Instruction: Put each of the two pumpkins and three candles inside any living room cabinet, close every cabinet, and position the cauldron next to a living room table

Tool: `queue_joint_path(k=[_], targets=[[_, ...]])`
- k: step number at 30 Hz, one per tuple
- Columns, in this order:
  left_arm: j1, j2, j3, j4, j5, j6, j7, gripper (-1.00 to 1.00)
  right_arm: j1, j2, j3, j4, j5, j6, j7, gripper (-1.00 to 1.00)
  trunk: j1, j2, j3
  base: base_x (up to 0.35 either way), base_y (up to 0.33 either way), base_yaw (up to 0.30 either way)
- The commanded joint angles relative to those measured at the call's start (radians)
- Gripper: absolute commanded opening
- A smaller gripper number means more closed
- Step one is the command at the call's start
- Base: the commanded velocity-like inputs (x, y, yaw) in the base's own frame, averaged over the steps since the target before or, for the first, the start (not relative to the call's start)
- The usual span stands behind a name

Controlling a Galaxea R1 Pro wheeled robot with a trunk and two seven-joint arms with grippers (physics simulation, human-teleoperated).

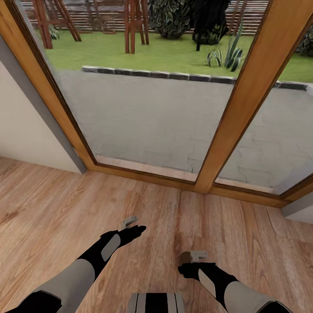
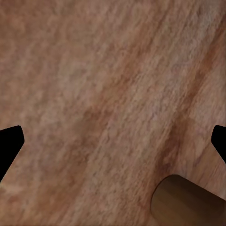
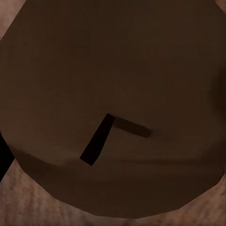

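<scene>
1. Head view: the right gripper (image 1: 198,256) pinches a candle (image 1: 186,257) at 5 o'clock above the floor (image 1: 65,204); a glass door (image 1: 152,108) stands at 12.
2. Right wrist view: the candle's (image 3: 113,108) round end with its wick (image 3: 96,140).
3. Left wrist view: the left gripper (image 2: 113,141) spread wide.

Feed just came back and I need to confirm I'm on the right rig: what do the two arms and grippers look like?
Both arms have light grey forearm shells and black wrists bearing a grey oval panel. The left gripper and right gripper end in small black fingers; the left wrist view shows black fingertips. No cables or markings visible.
</scene>
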Motion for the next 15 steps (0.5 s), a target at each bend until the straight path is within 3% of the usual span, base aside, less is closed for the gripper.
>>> queue_joint_path(k=[1, 15], targets=[[0.000, 0.000, -0.003, 0.000, 0.004, 0.002, 0.000, 1.00, 0.000, 0.000, 0.003, -0.001, -0.003, 0.004, 0.001, -1.00, 0.000, 0.000, -0.001, 0.000, 0.000, 0.000], [0.000, 0.000, -0.003, 0.000, 0.004, 0.002, 0.000, 1.00, 0.000, 0.000, 0.003, -0.001, -0.003, 0.004, 0.001, -1.00, 0.000, 0.000, -0.001, 0.000, 0.000, 0.000]])
